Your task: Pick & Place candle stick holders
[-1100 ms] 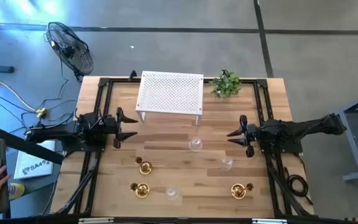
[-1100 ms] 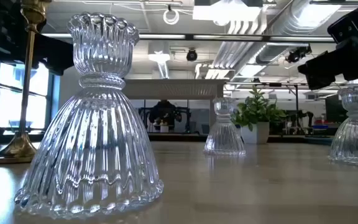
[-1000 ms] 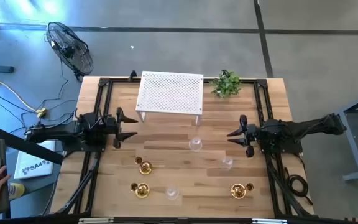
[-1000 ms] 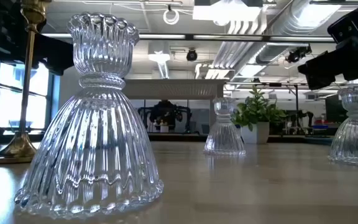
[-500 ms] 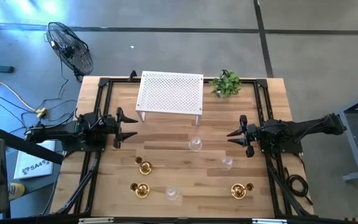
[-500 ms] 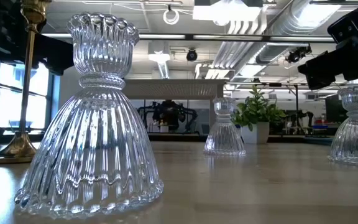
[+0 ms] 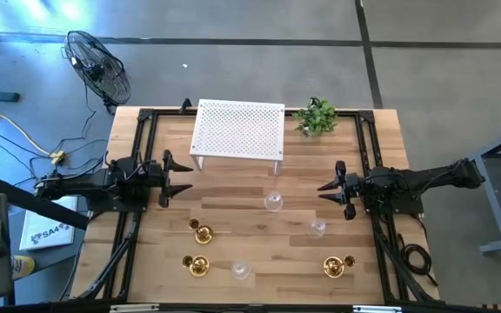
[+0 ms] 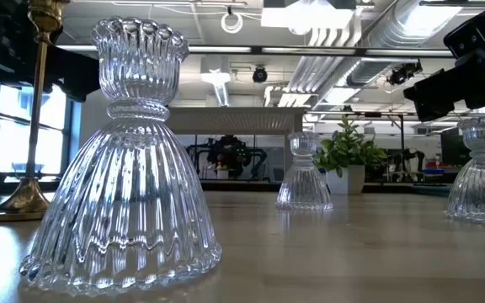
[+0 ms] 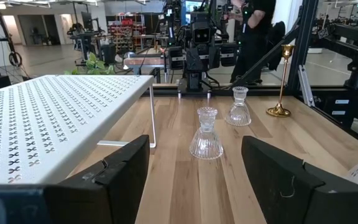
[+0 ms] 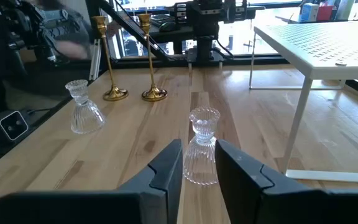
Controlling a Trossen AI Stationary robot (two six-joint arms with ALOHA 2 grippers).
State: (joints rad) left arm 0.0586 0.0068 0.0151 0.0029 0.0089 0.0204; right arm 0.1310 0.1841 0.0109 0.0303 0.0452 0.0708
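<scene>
Six holders stand upright on the near half of the table (image 7: 233, 196), none yet on the white rack (image 7: 237, 130) at the far edge, which is likely where they go. Three are glass: the middle glass (image 7: 273, 202) near the table's centre, the right glass (image 7: 317, 228) nearer the right arm, and the front glass (image 7: 241, 270) by the front edge. Three are brass: brass A (image 7: 202, 232) and brass B (image 7: 198, 264) on the left side, and brass C (image 7: 334, 266) at the front right. They are spread well apart, which probably leaves room for fingers to close round each stem.

The left gripper (image 7: 179, 178) hangs over the left side of the table, partly open and empty; the middle glass (image 9: 206, 134) lies straight ahead of it, well apart. The right gripper (image 7: 326, 189) hangs over the right side, holding nothing, its fingers nearly together with a narrow gap; the same glass (image 10: 201, 155) stands ahead of them, near but not touching. Neither arm has begun a pick, as far as one can judge. A potted plant (image 7: 317, 117) sits beside the rack
</scene>
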